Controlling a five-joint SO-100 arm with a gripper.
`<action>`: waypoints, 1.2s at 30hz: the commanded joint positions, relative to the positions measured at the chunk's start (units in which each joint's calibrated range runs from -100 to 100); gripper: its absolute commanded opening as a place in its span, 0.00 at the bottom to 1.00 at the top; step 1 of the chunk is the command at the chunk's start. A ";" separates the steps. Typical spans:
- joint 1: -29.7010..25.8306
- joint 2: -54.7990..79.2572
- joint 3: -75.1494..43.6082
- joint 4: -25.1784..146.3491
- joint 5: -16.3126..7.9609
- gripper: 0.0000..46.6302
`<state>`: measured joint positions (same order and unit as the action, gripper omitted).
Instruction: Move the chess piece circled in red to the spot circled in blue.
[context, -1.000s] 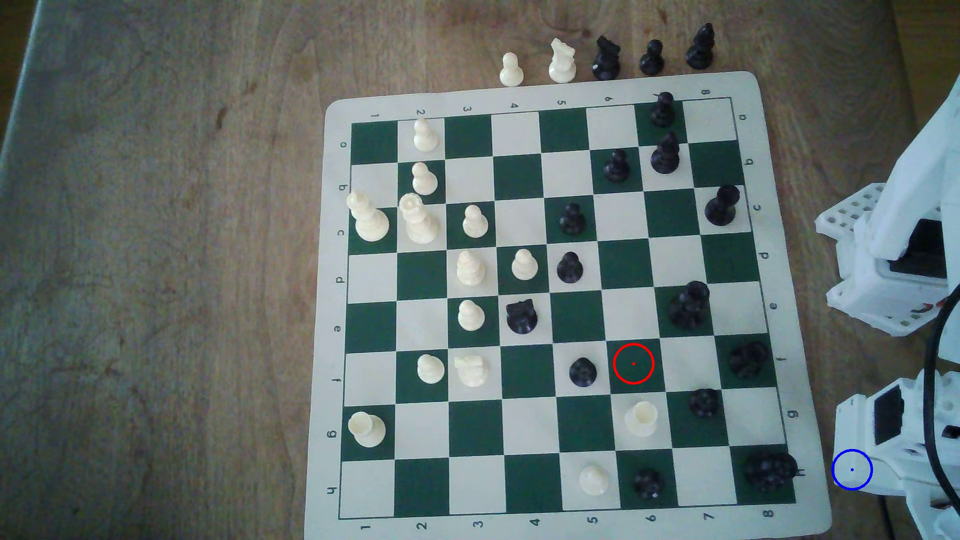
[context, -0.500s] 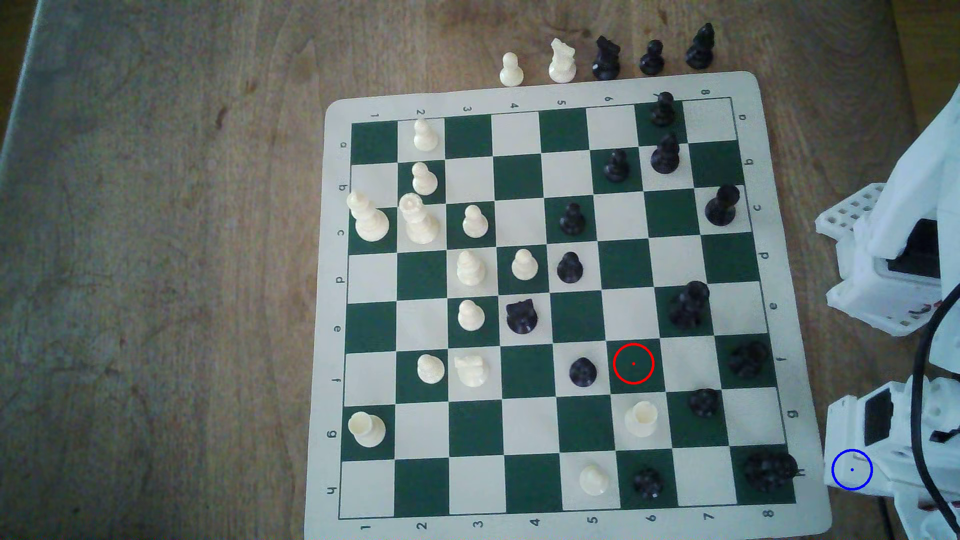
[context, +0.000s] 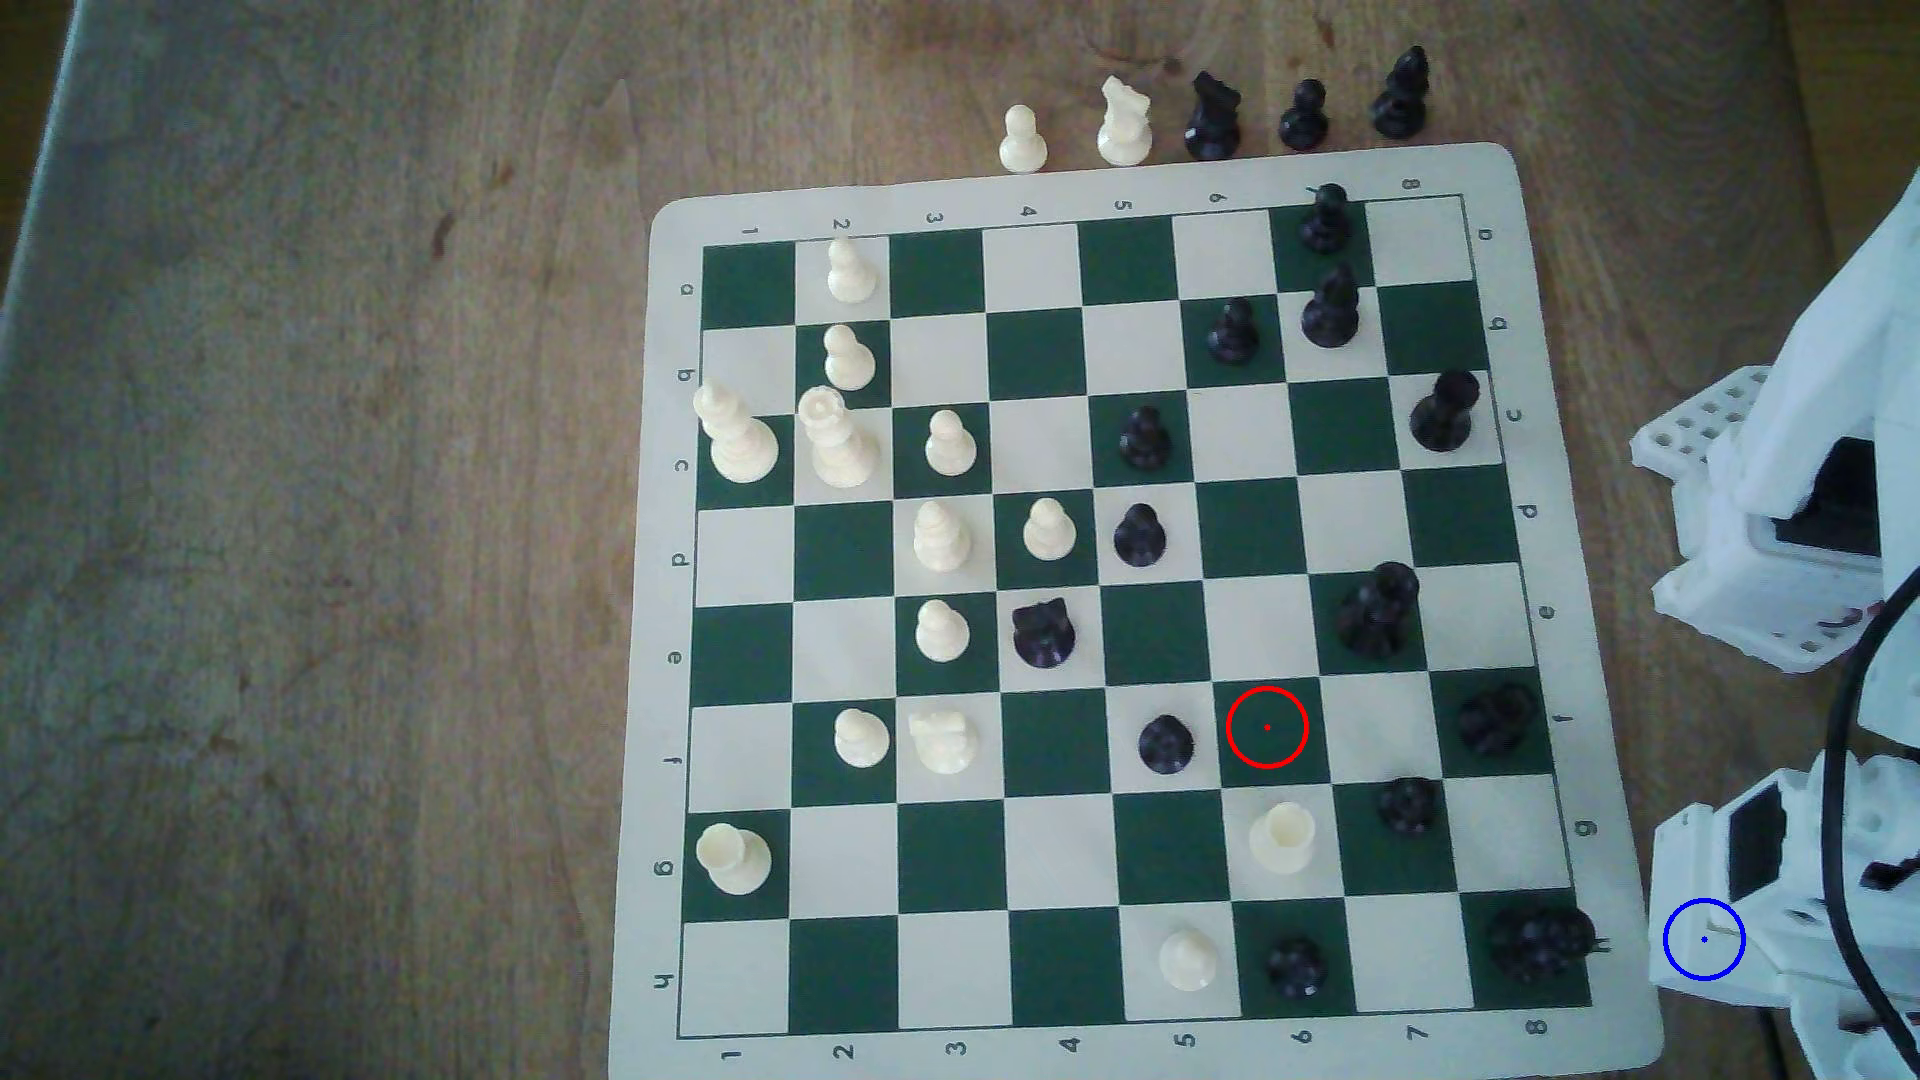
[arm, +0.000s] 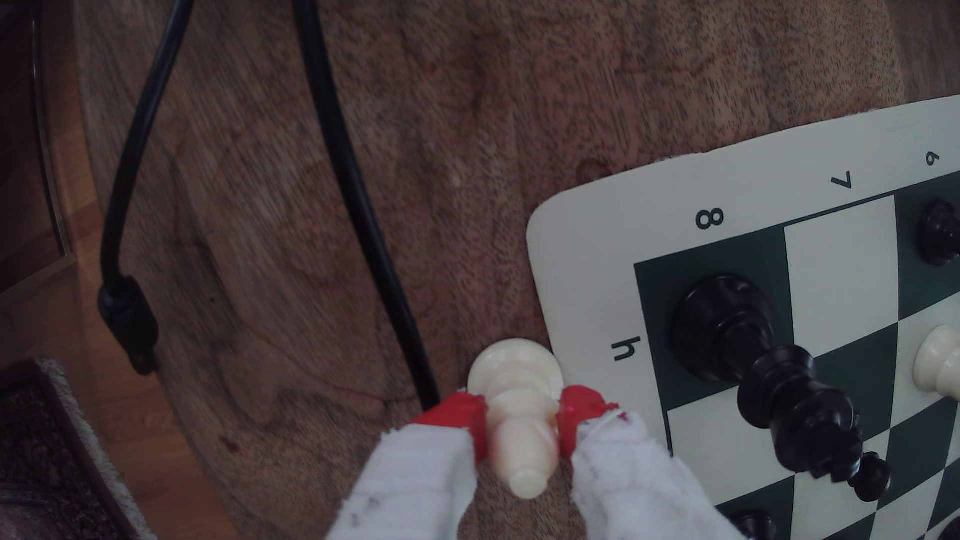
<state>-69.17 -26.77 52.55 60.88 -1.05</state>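
Observation:
My gripper (arm: 522, 415), with red tips on white-wrapped fingers (arm: 415, 483), is shut on the cream chess piece (arm: 514, 368). The tips press its neck from both sides. The piece's flared base is at the brown wood just off the board's h8 corner (arm: 571, 291). In the exterior view the blue ring (context: 1704, 939) lies off that same corner, drawn over the white arm (context: 1766, 862), which hides the piece. The red ring (context: 1267, 727) marks a bare dark square on row f.
A tall black piece (arm: 727, 322) stands on h8 close to the gripper. Another black piece (arm: 800, 415) is beside it. Black cables (arm: 353, 207) run over the wood behind the gripper. Captured pieces (context: 1210, 114) line the board's far edge. A cream rook (context: 1283, 836) stands on g6.
The arm's lower part has shifted a little toward the exterior view's left and downward over the blue ring. The pieces on the board have not moved.

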 joint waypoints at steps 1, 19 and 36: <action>0.46 -2.18 -3.87 -0.35 -0.39 0.23; 1.95 -15.34 -1.33 3.66 -2.20 0.33; 21.03 -38.00 6.74 8.90 -1.56 0.31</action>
<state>-53.39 -59.45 60.60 69.16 -3.10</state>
